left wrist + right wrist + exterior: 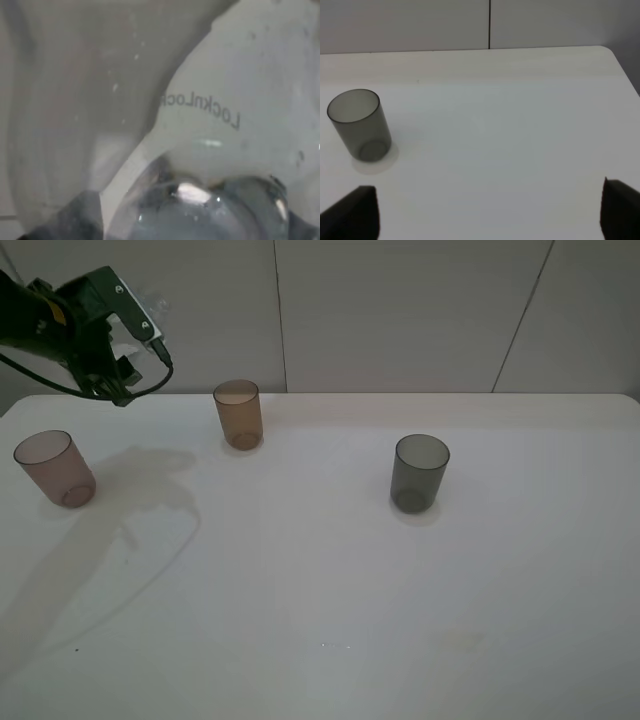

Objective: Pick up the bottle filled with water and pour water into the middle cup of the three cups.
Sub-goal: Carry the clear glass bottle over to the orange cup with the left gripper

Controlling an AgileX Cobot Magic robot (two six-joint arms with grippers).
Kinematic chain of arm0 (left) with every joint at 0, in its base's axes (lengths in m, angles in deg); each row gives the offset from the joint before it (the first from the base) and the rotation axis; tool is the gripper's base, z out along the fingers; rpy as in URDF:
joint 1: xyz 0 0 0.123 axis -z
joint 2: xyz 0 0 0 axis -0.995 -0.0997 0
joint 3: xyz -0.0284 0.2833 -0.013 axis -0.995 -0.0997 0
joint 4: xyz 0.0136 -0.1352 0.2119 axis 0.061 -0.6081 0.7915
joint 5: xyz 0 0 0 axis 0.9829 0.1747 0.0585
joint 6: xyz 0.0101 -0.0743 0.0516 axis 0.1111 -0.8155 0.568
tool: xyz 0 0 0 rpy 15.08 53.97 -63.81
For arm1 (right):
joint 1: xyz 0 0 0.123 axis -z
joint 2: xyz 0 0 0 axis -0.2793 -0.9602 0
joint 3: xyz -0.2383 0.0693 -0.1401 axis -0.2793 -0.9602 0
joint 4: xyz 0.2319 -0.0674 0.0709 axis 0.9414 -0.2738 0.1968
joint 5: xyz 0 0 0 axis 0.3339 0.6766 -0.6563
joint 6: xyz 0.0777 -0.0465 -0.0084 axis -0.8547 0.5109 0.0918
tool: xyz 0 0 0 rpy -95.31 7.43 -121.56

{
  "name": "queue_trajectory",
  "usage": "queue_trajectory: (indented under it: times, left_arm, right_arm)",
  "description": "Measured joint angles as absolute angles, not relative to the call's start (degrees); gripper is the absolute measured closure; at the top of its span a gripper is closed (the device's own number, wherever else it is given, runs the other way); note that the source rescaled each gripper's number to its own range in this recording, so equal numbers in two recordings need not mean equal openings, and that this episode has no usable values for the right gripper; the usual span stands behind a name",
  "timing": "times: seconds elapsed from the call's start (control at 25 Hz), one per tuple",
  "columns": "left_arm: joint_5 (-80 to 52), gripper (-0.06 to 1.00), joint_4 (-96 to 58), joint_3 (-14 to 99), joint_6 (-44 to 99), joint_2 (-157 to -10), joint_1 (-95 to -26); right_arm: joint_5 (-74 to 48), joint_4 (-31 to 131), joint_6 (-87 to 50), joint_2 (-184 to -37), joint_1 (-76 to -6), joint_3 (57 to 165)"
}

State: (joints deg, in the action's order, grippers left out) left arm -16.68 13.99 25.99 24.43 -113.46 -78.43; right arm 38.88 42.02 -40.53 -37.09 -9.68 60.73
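My left gripper is raised high at the far left and is shut on the clear bottle. The bottle fills the left wrist view, with printed lettering on its wall. It hangs above the table, left of and higher than the amber-brown middle cup, which stands upright near the back. The pinkish-mauve cup stands at the left and the smoky-grey cup at the right. My right gripper is open and empty, out of the exterior view. The grey cup stands ahead of it, off to one side.
The white table has its back edge against a pale panelled wall. The left arm's shadow lies on the table beside the pink cup. The table's right corner shows in the right wrist view.
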Motion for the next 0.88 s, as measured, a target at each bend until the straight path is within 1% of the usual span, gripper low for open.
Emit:
queue_trajectory:
  times: [0.2,0.88]
  left_arm:
    - [-12.9,0.93,17.0,28.7,25.1,-115.1,-78.2]
    - [-8.2,0.93,21.9,29.0,32.2,-117.1,-74.9]
  right_arm:
    - [38.9,42.0,-40.5,-37.1,-9.7,60.7]
    - [38.9,42.0,-40.5,-37.1,-9.7,60.7]
